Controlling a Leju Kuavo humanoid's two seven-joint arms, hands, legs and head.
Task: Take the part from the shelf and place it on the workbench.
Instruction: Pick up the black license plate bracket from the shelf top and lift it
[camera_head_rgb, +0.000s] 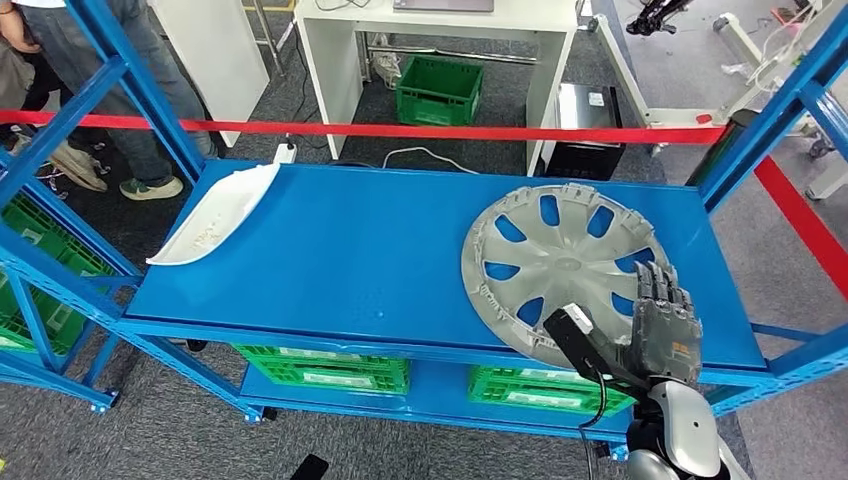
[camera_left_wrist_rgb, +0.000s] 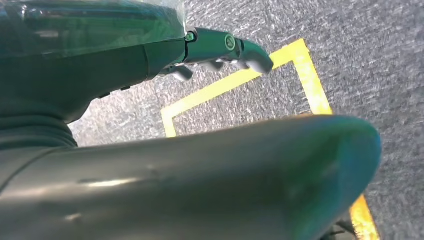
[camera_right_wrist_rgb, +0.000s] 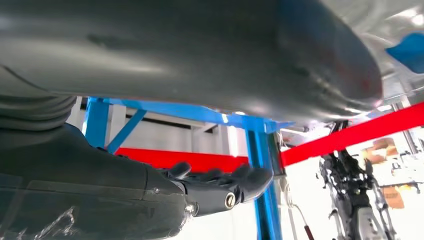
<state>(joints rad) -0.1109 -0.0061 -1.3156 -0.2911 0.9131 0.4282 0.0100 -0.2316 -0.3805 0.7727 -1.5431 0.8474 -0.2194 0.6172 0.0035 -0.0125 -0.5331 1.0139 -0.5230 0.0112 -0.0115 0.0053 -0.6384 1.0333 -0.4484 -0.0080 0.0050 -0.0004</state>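
Observation:
A silver hubcap (camera_head_rgb: 560, 260) with several blue gaps between its spokes lies flat at the right of the blue shelf top (camera_head_rgb: 350, 250). A white curved panel (camera_head_rgb: 220, 212) lies at the shelf's far left edge. My right hand (camera_head_rgb: 660, 325) sits at the hubcap's near right rim. Its fingers stretch out over the rim, and its thumb (camera_head_rgb: 572, 335) reaches across the near edge. In the right wrist view nothing lies between the thumb and fingers of this hand (camera_right_wrist_rgb: 150, 190). My left hand (camera_left_wrist_rgb: 100, 65) hangs over the floor with straight fingers and holds nothing.
Red barrier tape (camera_head_rgb: 400, 130) runs behind the shelf, and blue posts stand at its corners. Green crates (camera_head_rgb: 330, 368) sit on the lower level. A person's legs (camera_head_rgb: 100, 90) stand at the far left, a white desk (camera_head_rgb: 440, 40) behind. Yellow floor tape (camera_left_wrist_rgb: 240, 82) lies under my left hand.

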